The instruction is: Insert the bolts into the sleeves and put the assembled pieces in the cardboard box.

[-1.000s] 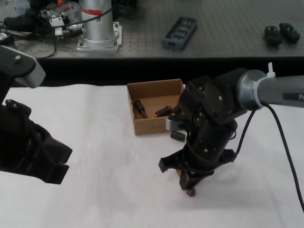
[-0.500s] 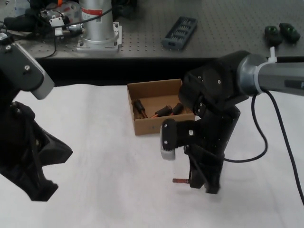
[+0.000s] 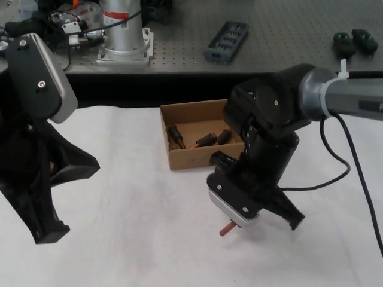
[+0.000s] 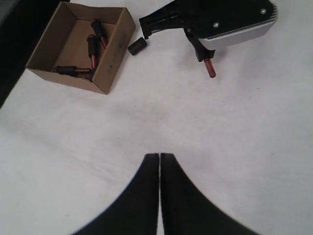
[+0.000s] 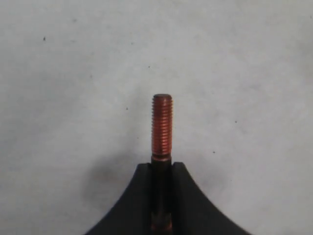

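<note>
Bolt point(image 5: 162, 122): copper-coloured, cylindrical, finely threaded along the exposed shank, clamped at its lower end between the curved black fingers of the right gripper point(image 5: 161, 165), jutting out over the white, faintly fibrous surface point(image 4: 234, 147). Short black cylindrical sleeve point(image 4: 137, 46) lying loose on the surface, just beside the cardboard box point(image 4: 117, 49). Inside the brown, open-topped box, three assembled pieces point(image 4: 91, 46): black sleeves with copper shanks poking out. Left gripper point(image 4: 160, 161) closed on nothing, smooth black fingers pressed together, well apart from the box.
</note>
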Controlling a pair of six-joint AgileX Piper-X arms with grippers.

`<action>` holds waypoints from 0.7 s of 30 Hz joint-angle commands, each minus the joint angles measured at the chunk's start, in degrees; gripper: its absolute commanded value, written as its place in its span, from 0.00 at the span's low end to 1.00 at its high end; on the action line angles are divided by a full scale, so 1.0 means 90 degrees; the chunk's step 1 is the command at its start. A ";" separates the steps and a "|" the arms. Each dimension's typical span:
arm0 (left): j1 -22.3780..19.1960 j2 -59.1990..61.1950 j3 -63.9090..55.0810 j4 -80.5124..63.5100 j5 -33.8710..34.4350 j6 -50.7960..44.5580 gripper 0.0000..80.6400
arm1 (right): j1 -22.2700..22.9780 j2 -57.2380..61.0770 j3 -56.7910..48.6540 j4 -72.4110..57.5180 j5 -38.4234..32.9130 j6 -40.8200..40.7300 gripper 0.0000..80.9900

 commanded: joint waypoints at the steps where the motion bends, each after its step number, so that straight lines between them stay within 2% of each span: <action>1: 0.0011 -0.0079 -0.0016 -0.0067 0.0021 0.0134 0.01 | -0.0016 -0.0163 -0.0086 0.0012 0.0004 -0.1108 0.03; 6: 0.0011 -0.0079 -0.0016 0.0031 0.0021 0.0009 0.01 | -0.0001 -0.0163 -0.0086 0.0012 0.0004 -0.2540 0.03; 10: 0.0011 -0.0079 -0.0016 0.0028 0.0021 -0.0067 0.01 | -0.0001 -0.0163 -0.0086 0.0012 -0.0058 -0.3186 0.03; 15: 0.0011 -0.0079 -0.0016 0.0028 0.0021 -0.0209 0.01 | -0.0001 -0.0163 -0.0041 0.0023 -0.0481 -0.3387 0.03; 19: 0.0011 -0.0079 -0.0016 0.0028 0.0021 -0.0209 0.01 | -0.0001 -0.0132 0.0044 0.0113 -0.0480 -0.3385 0.01; 21: 0.0011 -0.0079 -0.0016 0.0028 0.0021 -0.0209 0.01 | -0.0001 -0.0133 0.0112 0.0110 -0.0445 -0.3385 0.11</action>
